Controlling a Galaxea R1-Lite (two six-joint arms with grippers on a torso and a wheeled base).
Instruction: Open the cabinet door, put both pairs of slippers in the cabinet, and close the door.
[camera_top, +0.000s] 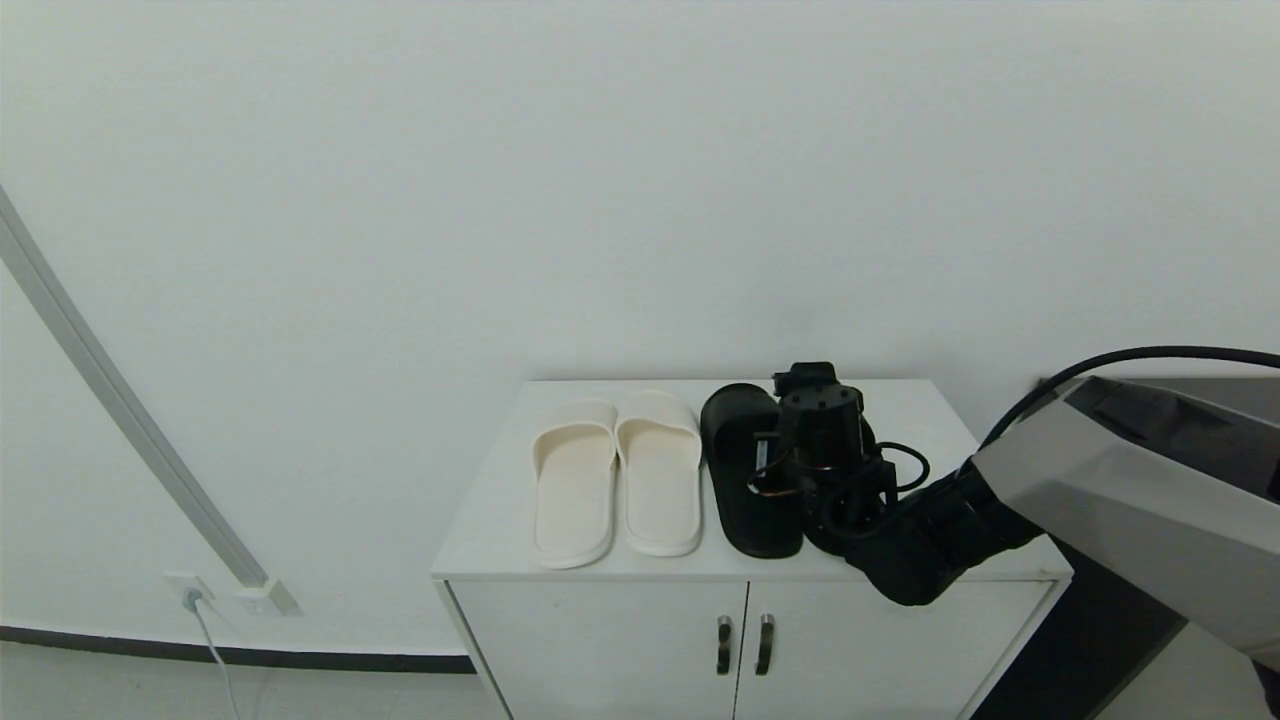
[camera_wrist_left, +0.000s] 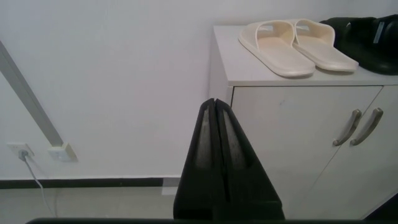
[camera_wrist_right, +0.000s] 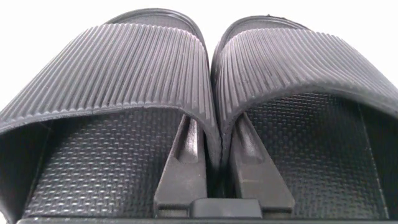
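Left of the cabinet (camera_top: 600, 560), the left gripper (camera_wrist_left: 215, 112) hangs low, clenched on nothing. On top, the white slippers (camera_top: 615, 480) lie left. At right, the right gripper (camera_wrist_right: 216, 134) pinches the black slippers (camera_top: 745, 470) by their inner walls. Lift both level, since the doors (camera_top: 610, 650) are shut. The white wall (camera_top: 640, 180) has a socket (camera_top: 188, 590).

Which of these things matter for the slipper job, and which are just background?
Job: black slippers, cream slippers, cabinet, door handles, right gripper.
Background: wall socket, wall conduit.
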